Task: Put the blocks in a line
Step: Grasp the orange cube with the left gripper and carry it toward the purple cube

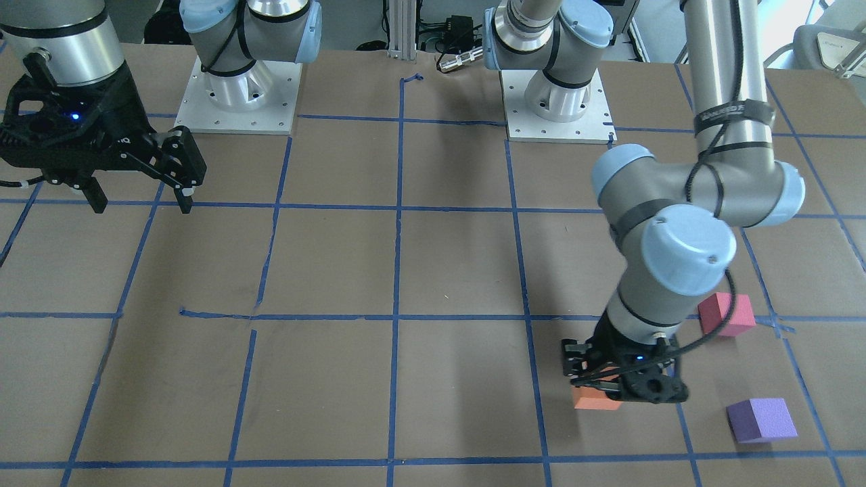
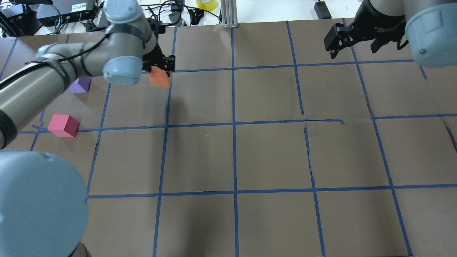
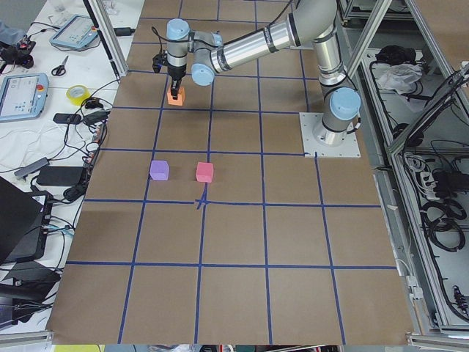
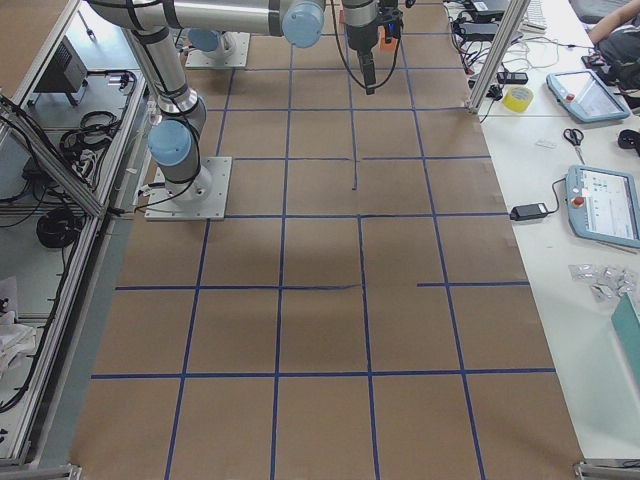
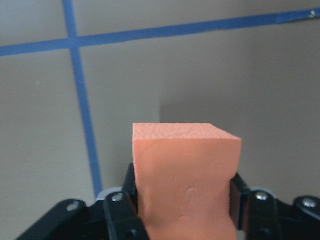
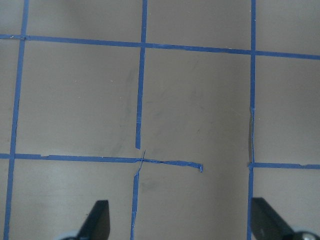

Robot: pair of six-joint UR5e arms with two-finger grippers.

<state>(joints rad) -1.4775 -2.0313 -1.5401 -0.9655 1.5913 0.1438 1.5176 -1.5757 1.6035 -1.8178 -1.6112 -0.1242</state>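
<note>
left pincer [image 5: 184,200] tight around orange block [image 5: 185,160]

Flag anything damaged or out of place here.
The blue tape grid is broken near its middle: one strip stops short with a loose end, and crossing lines miss each other. Nothing else stands out.

The gripped block [image 2: 159,78] sits in the left gripper [image 2: 159,72] at the table's [image 2: 250,153] far side. The far loose block [image 2: 80,85] and the near loose block [image 2: 63,125] lie further left, apart
</note>
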